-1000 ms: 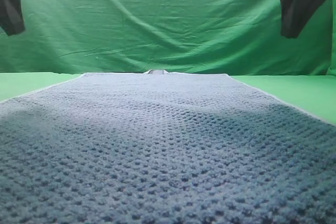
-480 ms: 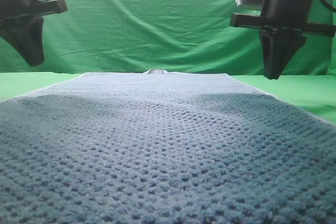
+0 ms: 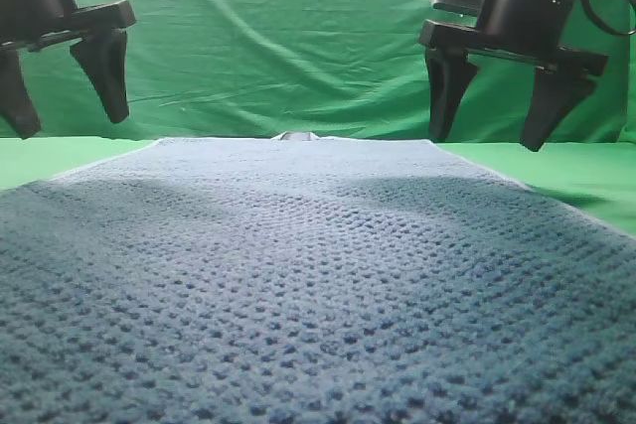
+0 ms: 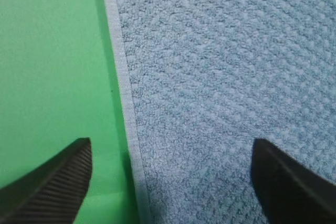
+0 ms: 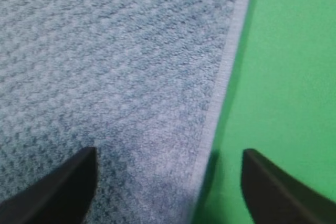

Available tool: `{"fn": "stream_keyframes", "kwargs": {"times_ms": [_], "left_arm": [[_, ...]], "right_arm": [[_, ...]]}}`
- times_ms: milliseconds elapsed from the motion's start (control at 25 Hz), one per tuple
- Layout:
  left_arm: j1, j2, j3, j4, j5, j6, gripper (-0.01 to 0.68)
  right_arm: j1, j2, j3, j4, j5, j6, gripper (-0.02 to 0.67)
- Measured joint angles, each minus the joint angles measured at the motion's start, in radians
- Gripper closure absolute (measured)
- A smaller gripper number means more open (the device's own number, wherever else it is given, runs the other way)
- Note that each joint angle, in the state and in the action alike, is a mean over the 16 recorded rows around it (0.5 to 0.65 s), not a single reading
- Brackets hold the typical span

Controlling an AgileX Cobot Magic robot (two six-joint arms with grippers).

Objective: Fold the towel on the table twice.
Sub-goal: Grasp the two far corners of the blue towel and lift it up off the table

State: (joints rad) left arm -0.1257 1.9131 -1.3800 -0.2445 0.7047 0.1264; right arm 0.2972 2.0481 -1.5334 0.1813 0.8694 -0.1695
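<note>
The blue-grey waffle-weave towel (image 3: 318, 275) lies flat and spread out over the green table (image 3: 586, 171), filling most of the high view. My left gripper (image 3: 62, 86) hangs open above the towel's far left edge. In the left wrist view its fingers straddle the pale edge trim (image 4: 122, 87), one over the table (image 4: 47, 77), one over the towel (image 4: 220, 66). My right gripper (image 3: 497, 96) hangs open above the far right edge. In the right wrist view the towel (image 5: 105, 61) and trim (image 5: 223, 72) lie between its fingers, with table (image 5: 289, 77) to the right.
A wrinkled green cloth backdrop (image 3: 288, 37) hangs behind the table. A small pale tag (image 3: 295, 135) shows at the towel's far edge. Bare green table lies on both sides of the towel.
Both grippers have come down from the top corners toward the towel's far edges. Their fingers were together half a second ago and now stand spread open.
</note>
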Motion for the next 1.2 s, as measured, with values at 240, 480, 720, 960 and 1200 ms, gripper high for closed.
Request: {"fn": "stream_keyframes", "kwargs": {"times_ms": [240, 480, 720, 960, 1200], "left_arm": [[0.0, 0.008, 0.0, 0.0, 0.005, -0.04, 0.036], [0.0, 0.037, 0.0, 0.003, 0.021, -0.047, 0.029], [0.0, 0.068, -0.001, 0.007, 0.039, -0.049, 0.029], [0.0, 0.09, -0.007, 0.008, 0.049, -0.048, 0.079], [0.001, 0.107, -0.016, -0.022, 0.057, -0.03, 0.267]], "right_arm": [[0.001, 0.027, -0.001, 0.024, -0.014, -0.037, 0.006], [0.001, 0.051, -0.005, 0.027, -0.025, -0.049, 0.005], [0.001, 0.06, -0.009, 0.027, -0.028, -0.059, 0.005], [0.003, 0.064, -0.012, 0.023, -0.03, -0.063, 0.04], [0.02, 0.069, -0.015, 0.015, -0.031, -0.068, 0.193]]}}
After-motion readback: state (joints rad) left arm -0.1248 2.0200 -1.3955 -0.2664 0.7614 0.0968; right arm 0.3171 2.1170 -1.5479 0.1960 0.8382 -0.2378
